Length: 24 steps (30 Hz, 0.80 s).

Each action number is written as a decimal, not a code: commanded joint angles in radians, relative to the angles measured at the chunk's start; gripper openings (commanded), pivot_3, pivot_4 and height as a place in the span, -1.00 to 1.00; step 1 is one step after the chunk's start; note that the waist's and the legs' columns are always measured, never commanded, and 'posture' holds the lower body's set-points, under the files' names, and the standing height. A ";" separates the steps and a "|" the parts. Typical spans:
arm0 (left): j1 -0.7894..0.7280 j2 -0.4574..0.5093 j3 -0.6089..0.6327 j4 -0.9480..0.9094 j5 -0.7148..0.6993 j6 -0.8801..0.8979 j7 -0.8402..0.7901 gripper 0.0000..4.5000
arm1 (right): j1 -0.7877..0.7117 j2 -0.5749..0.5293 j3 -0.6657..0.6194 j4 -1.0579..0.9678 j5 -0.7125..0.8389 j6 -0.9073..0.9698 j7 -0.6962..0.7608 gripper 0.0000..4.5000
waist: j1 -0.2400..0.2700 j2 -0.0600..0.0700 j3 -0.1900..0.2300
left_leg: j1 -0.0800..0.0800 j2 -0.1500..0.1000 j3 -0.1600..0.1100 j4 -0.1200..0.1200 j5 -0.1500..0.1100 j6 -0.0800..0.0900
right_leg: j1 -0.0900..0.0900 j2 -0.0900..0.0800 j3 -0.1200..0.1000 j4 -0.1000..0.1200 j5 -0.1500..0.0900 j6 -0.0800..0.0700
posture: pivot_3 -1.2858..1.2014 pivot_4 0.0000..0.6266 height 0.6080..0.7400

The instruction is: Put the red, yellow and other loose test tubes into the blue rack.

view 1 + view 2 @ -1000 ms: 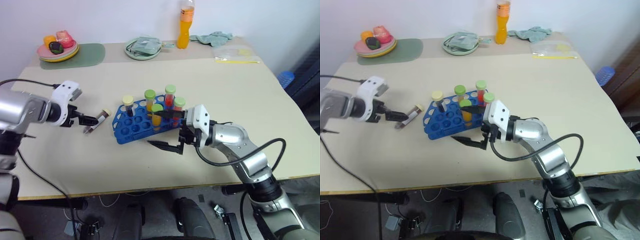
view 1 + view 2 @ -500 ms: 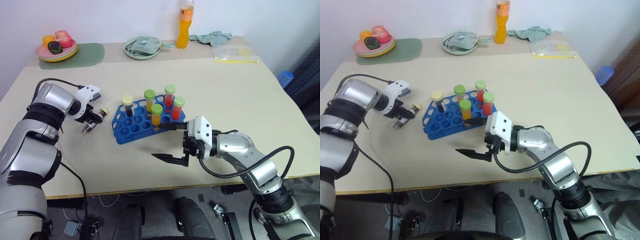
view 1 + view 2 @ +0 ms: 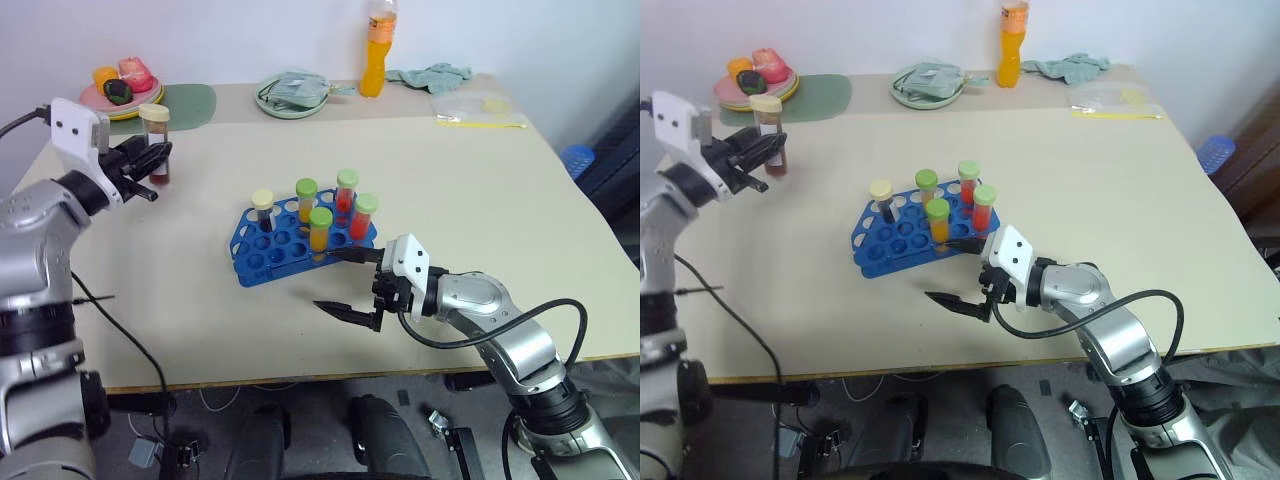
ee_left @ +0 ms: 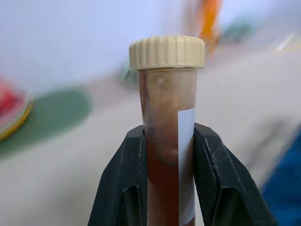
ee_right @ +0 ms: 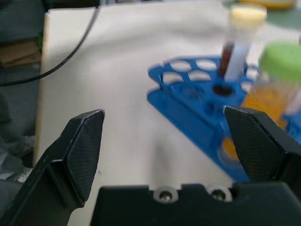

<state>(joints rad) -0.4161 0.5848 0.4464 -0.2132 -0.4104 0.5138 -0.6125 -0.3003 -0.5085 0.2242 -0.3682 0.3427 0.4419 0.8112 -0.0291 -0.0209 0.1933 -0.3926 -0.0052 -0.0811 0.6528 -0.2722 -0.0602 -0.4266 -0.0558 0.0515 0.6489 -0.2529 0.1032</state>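
**Left gripper lifts cream-capped tube clear of the table**

Left gripper of mine grips a test tube with a cream cap and dark reddish-brown contents, held upright and raised above the table near its far left corner, well apart from the blue rack. From my head camera, the rack sits in the middle of the table and carries five capped tubes: a cream-capped tube at its left end and four green-capped tubes with orange or red fill to its right. My right gripper hovers just beside the rack's near right corner, its fingers spread wide and holding nothing. Along the far edge stand a plate of fruit on a green mat, a green dish, an orange bottle and a crumpled cloth.

At my left wrist, both black fingers press the tube's sides below its ribbed cap; a white label strip runs down the tube.

At my right wrist, the two finger pads stand far apart with the rack's empty holes between them, and a cream-capped tube and a green cap behind.
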 commanded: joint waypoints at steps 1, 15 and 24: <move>0.191 -0.167 -0.127 -0.430 0.009 -0.029 0.178 -0.67 | -0.005 0.018 -0.033 0.072 -0.041 -0.058 -0.039 1.00 | 0.011 -0.001 -0.001 | 0.000 0.000 0.000 0.001 0.000 0.000 | 0.001 0.000 0.000 0.000 0.000 0.000 | 0.03 -0.52 1.00; 0.326 -0.394 -0.542 -0.226 0.305 -0.399 0.301 -0.67 | -0.036 0.046 -0.004 0.158 -0.094 -0.134 -0.005 1.00 | 0.014 0.001 -0.002 | 0.004 0.000 0.002 0.005 0.000 0.001 | 0.007 0.009 0.000 0.000 0.001 0.000 | 0.03 -0.52 1.00; 0.274 -0.404 -0.562 -0.132 0.335 -0.414 0.304 -0.67 | -0.011 0.048 -0.012 0.123 -0.100 -0.122 -0.019 1.00 | 0.015 0.001 -0.002 | 0.003 0.000 0.002 0.007 -0.001 0.001 | 0.007 0.009 0.000 0.000 0.001 0.000 | 0.03 -0.52 1.00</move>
<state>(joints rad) -0.1285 0.1832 -0.1059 -0.3317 -0.0937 0.1250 -0.3161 -0.3124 -0.4581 0.2287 -0.1974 0.2378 0.3228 0.7929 -0.0140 -0.0199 0.1912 -0.3896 -0.0055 -0.0793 0.6595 -0.2729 -0.0589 -0.4193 -0.0468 0.0516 0.6492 -0.2517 0.1035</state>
